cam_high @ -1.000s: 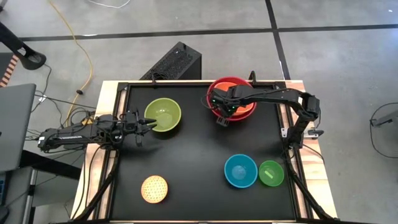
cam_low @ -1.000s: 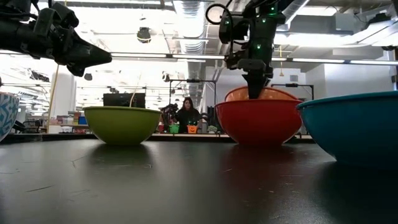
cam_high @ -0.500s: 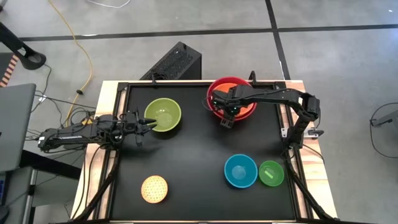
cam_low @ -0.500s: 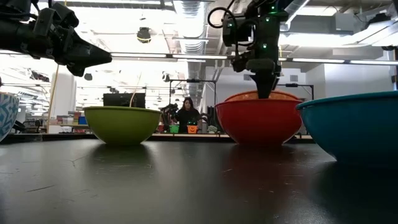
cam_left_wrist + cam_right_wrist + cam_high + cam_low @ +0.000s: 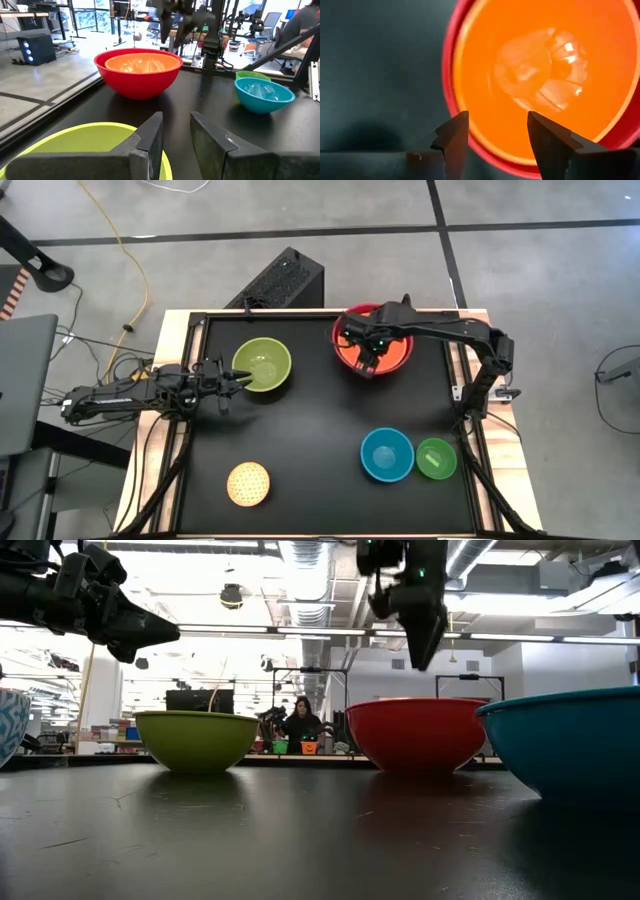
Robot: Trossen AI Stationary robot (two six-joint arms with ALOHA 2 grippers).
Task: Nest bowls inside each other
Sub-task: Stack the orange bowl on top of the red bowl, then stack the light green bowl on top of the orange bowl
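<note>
A black table (image 5: pixel 300 440) seen from above. At one o'clock, the orange bowl (image 5: pixel 377 352) sits nested inside the red bowl (image 5: pixel 341 338). The right gripper (image 5: pixel 366 350) hovers over them, fingers spread, holding nothing. At ten o'clock, the left gripper (image 5: pixel 240 381) waits at the lime green bowl's (image 5: pixel 264 363) rim, slightly parted, empty. At five o'clock, the blue bowl (image 5: pixel 386 454) touches the small green bowl (image 5: pixel 437 458). At seven o'clock sits a pale yellow bowl (image 5: pixel 248 483).

**An open robotics lab**

The black table (image 5: pixel 300 430) stands on a grey concrete floor (image 5: pixel 530 270) with trailing cables (image 5: pixel 135 270). Beyond it lie exposed ceiling ducts (image 5: pixel 300 570), strip lights, workbenches, office chairs (image 5: pixel 267 22) and a seated person (image 5: pixel 300 725).
</note>
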